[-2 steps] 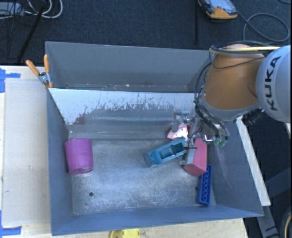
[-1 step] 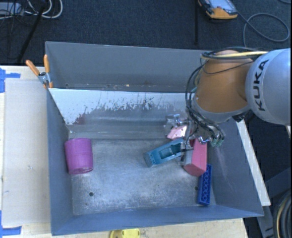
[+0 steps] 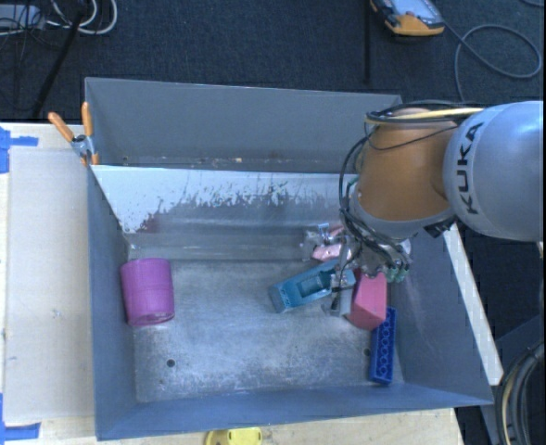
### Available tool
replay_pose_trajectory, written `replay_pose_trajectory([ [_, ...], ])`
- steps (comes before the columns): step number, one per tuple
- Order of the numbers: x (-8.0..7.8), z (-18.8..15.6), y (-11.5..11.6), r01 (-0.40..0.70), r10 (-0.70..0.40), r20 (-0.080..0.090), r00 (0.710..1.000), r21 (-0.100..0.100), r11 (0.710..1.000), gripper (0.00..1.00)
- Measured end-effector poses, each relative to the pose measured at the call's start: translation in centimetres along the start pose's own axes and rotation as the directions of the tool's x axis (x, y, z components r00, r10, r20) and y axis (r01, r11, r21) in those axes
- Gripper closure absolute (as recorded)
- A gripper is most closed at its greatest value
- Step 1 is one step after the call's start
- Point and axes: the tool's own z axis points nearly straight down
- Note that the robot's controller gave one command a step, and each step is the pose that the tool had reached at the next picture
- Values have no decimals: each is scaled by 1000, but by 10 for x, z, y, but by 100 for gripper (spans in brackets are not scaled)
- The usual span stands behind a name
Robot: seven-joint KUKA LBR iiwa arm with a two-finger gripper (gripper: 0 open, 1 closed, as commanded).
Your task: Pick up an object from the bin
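Jaws are low in the right half of the bin (image 3: 245,133), between a teal block (image 3: 298,292) on the bin-centre side and a magenta block (image 3: 369,304) on the wall side. Released or clenched: cannot tell.

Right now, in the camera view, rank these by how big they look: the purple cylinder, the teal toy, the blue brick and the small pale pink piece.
1. purple cylinder, clearly the largest.
2. teal toy and blue brick: too alike to rank.
3. pale pink piece, the smallest.
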Motion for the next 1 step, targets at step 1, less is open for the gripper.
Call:
replay_pose_trajectory([
  [1,-6,0,-3,40,-40,4,999,2,999,0],
])
